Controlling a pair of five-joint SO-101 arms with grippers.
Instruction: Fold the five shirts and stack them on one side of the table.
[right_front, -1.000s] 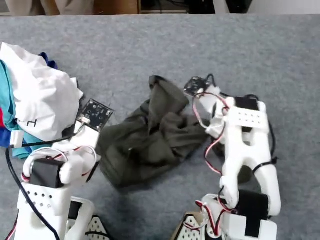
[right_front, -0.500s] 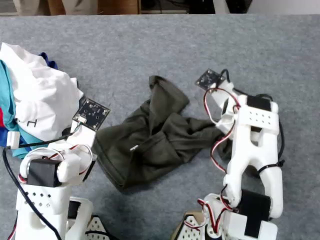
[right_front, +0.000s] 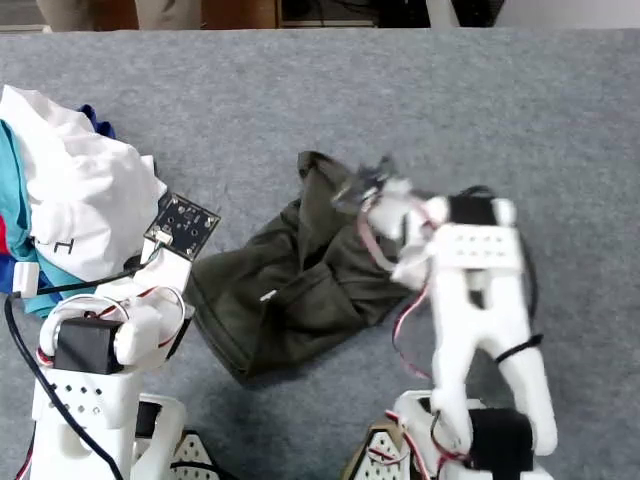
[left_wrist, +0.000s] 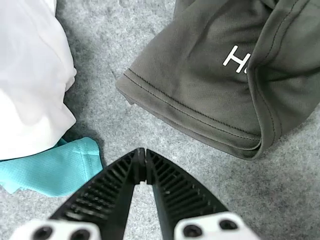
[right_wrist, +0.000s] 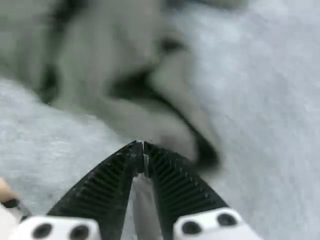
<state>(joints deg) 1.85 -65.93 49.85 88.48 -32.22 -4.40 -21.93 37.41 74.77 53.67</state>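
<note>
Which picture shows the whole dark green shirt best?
The high view. There the whole crumpled shirt lies on the table. The left wrist view catches its hem and some white print; the right wrist view, a few of its folds.

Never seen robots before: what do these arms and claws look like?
The left arm and right arm are white, with black motor blocks and red cables. The left gripper and right gripper are black, ribbed and pointed.
</note>
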